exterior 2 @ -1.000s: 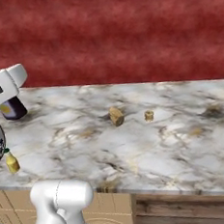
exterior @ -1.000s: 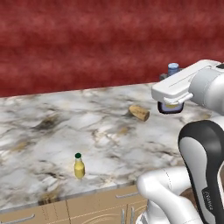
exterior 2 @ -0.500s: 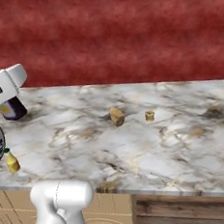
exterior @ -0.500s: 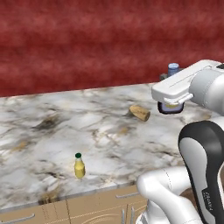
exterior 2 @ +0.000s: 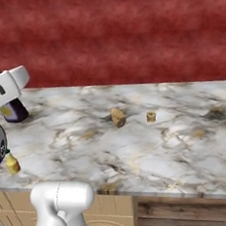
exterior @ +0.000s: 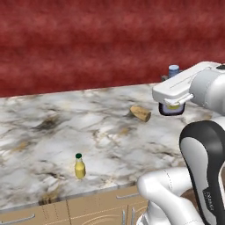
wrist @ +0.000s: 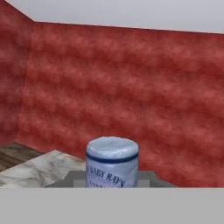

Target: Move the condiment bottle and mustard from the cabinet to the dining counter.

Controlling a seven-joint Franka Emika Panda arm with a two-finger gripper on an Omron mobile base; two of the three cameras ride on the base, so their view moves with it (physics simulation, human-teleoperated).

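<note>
bottle held over the marble top

we see the dining counter (exterior: 57, 132), a long white veined marble top, running across the scene under a red wall (exterior: 88, 39). our arm (exterior: 206, 88) reaches out at 3 o'clock in the left base view. its gripper (exterior: 172, 105) is closed narrow around the condiment bottle (exterior: 171, 108), dark body just above the counter, pale cap (wrist: 112, 151) at 6 o'clock in the hand view. we cannot tell whether the bottle touches the marble. the mustard (exterior: 79, 165) stands upright near the front edge, at 7 o'clock in the left base view, well apart from the gripper. a tan piece (exterior 2: 118, 117) lies mid-counter, a small tan cup (exterior 2: 151, 116) just beside it.
</note>
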